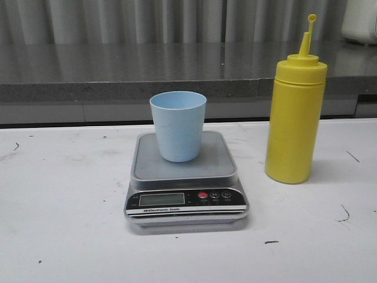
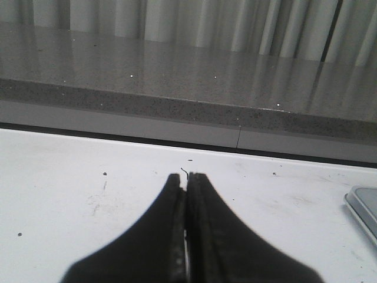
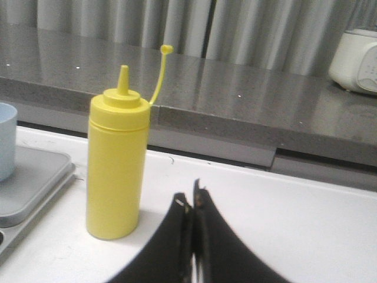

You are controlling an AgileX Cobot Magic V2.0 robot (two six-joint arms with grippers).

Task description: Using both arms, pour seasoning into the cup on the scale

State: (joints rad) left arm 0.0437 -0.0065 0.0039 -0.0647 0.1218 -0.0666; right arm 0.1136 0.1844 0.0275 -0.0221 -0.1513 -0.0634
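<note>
A pale blue cup stands upright on the silver scale at the table's middle. The tall yellow seasoning bottle stands upright to the right of the scale, its nozzle uncapped with the small cap hanging on a tether. Neither gripper shows in the front view. In the left wrist view my left gripper is shut and empty over bare table, with the scale's corner off to one side. In the right wrist view my right gripper is shut and empty, well short of the bottle; the cup's edge and the scale lie beyond it.
A grey stone ledge runs along the back of the white table, with a pleated curtain behind. A white appliance sits on the ledge at the far right. The table has small dark scuff marks.
</note>
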